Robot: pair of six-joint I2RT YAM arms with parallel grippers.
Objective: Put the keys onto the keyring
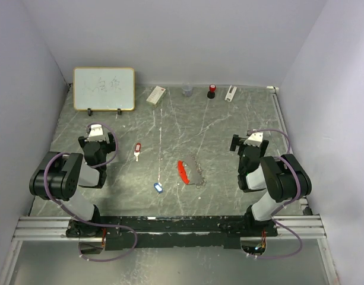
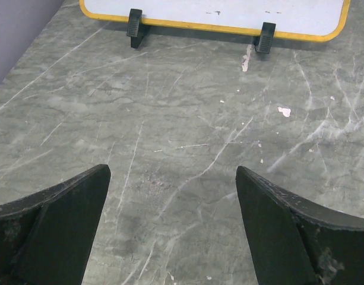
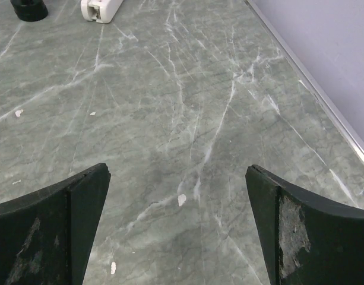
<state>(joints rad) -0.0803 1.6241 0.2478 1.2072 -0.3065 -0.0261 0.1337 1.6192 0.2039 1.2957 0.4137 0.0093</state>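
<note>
On either side of the table point(image 1: 217, 127), the left tool point(image 1: 97, 132) and the right tool point(image 1: 253, 140) stand spread wide and empty, each wrist view showing only bare stone between the jaws. Between them lie the red-headed key point(image 1: 138, 149), the blue-headed key point(image 1: 158, 187) nearer the bases, and the keyring point(image 1: 193, 172) with its red fob just right of centre, all apart and flat. Since the keys are tiny and flat, a descending tool could scrape the stone, flick one away, pinch it skewed, or drag the loose chain aside.

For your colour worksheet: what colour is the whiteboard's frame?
The frame is yellow, best seen in the left wrist view.
</note>
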